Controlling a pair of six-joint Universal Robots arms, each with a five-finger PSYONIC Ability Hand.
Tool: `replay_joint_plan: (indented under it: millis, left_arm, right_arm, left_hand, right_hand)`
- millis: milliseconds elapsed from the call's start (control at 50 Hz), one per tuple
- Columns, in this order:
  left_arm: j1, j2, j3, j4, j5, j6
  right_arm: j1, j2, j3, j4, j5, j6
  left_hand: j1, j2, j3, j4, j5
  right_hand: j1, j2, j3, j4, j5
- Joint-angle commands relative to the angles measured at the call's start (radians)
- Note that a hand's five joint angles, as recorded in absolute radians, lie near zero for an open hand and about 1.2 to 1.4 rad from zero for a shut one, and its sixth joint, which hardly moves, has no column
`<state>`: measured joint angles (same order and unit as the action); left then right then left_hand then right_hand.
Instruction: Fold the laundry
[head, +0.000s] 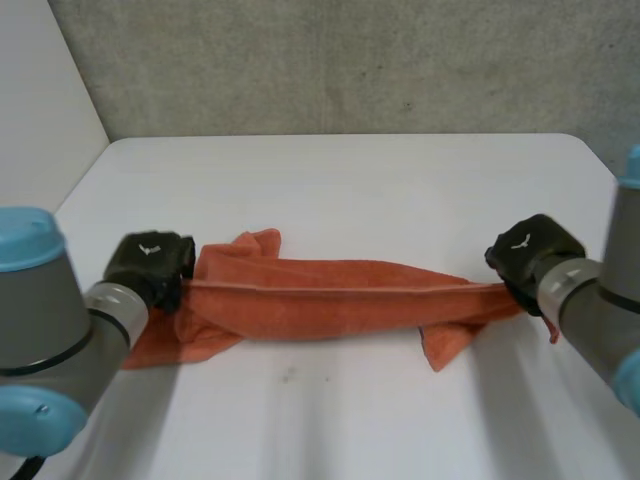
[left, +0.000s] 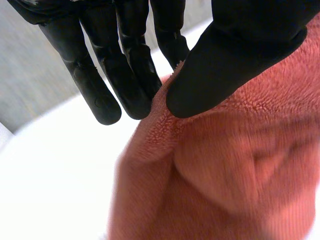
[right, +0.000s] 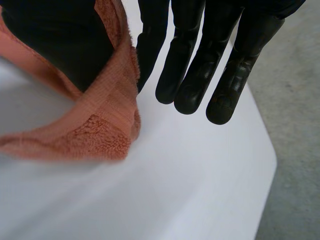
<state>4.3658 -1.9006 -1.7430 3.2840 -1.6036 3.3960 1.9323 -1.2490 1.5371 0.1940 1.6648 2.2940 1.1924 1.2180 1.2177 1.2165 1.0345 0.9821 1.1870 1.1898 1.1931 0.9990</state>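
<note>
We logged one fuzzy orange towel (head: 335, 296), stretched between left hand (head: 150, 262) and right hand (head: 528, 253), each pinching an end; white table (head: 350, 180) around.

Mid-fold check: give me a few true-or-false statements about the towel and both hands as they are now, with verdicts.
1. The orange towel is stretched between the two hands. True.
2. The left hand grips the towel's middle. False: it is at the towel's left end, its thumb pinching the cloth against straight fingers.
3. The right hand holds the opposite end. True.
4. The towel is folded into a neat square. False: it is a long bunched strip with loose corners trailing.
5. The table is dark. False: the table is white.
</note>
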Motion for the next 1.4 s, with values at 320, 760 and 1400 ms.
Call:
replay_joint_plan:
  millis: [320,760,1400]
  left_arm:
    - [0.02,-0.178,0.718,0.69,0.008,0.065]
    - [0.032,0.012,-0.117,0.677,0.001,0.118]
    - [0.023,-0.058,-0.207,0.447,-0.068,0.163]
  right_arm:
    - [0.011,0.152,-0.733,-0.704,0.098,0.067]
    - [-0.021,0.025,0.013,-0.558,-0.051,0.1]
    - [-0.358,0.06,0.281,-0.36,-0.345,0.541]
  left_hand:
    - [0.204,0.178,0.179,0.18,0.187]
    - [0.204,0.178,0.179,0.18,0.187]
    - [0.204,0.178,0.179,0.18,0.187]
  right_hand:
    - [0.414,0.209,0.206,0.203,0.223]
    - [0.414,0.209,0.206,0.203,0.223]
    - [-0.064,-0.268,-0.271,-0.275,-0.255]
